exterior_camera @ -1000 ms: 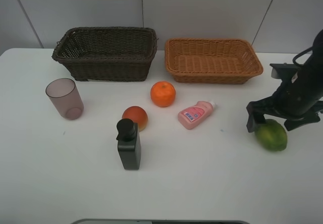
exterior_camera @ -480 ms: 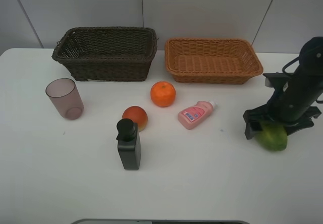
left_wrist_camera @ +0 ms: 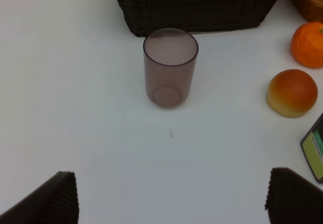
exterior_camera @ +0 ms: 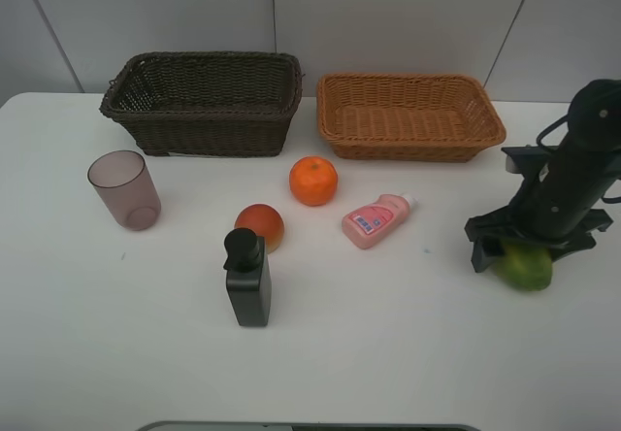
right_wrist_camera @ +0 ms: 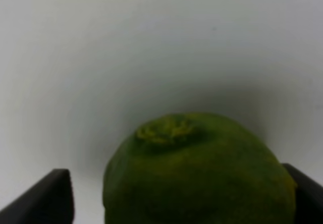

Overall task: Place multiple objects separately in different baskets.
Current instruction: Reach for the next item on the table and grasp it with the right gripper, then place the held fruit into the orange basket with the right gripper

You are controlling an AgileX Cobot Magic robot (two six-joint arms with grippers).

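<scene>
My right gripper [exterior_camera: 529, 245] is lowered over the green oval fruit [exterior_camera: 524, 266] at the table's right side. Its jaws straddle the fruit [right_wrist_camera: 202, 173], with a gap still showing beside one finger [right_wrist_camera: 50, 196]. My left gripper [left_wrist_camera: 171, 199] is open above bare table, short of the purplish cup [left_wrist_camera: 170, 65]. In the middle of the table lie the orange [exterior_camera: 313, 181], the reddish-orange fruit [exterior_camera: 260, 225], the pink bottle [exterior_camera: 376, 220] and the upright black pump bottle [exterior_camera: 248, 278]. The dark brown basket [exterior_camera: 213, 132] and the light tan basket [exterior_camera: 408, 146] stand at the back, with nothing seen inside.
The cup [exterior_camera: 124, 189] stands upright at the left, in front of the dark basket [left_wrist_camera: 197, 12]. The green fruit lies near the table's right edge. A grey wall rises right behind the baskets.
My right gripper has come down from just above the green fruit until its jaws straddle it, and the jaws have narrowed. Nothing else has moved.
</scene>
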